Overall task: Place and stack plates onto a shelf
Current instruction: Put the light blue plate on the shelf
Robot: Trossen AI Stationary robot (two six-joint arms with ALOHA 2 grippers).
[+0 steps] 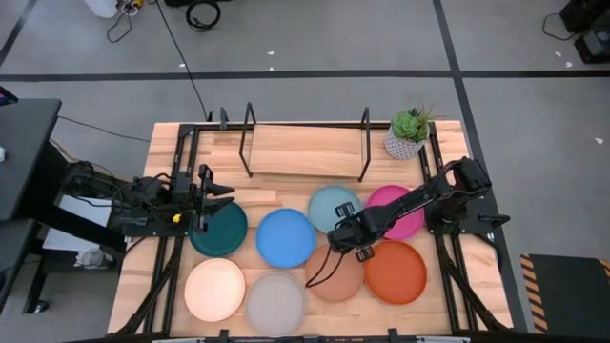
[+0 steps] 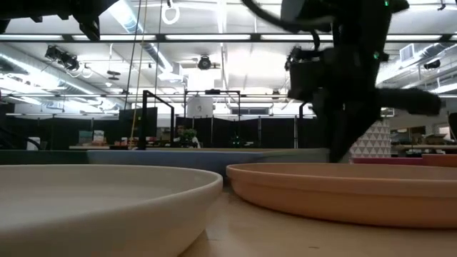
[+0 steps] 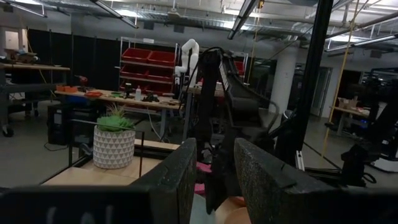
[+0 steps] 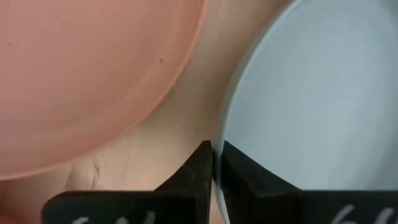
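- Right gripper [image 4: 212, 163], beside the peach plate [image 4: 81, 81], pinches the light blue plate [image 4: 311, 99] at its rim, apparently.
- Left gripper [image 1: 221, 195] hovers spread above the dark teal plate [image 1: 219, 231].

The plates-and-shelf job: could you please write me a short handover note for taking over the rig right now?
Right tool: closed on the near rim of the light blue plate, which lies on the table.
Left tool: open, empty, over the edge of the dark teal plate.
On the table: blue plate, magenta plate, peach plate, orange-red plate, cream plate, grey plate.
Done: nothing; the shelf holds no plates.
Left: lift the light blue plate, then stack all eight.
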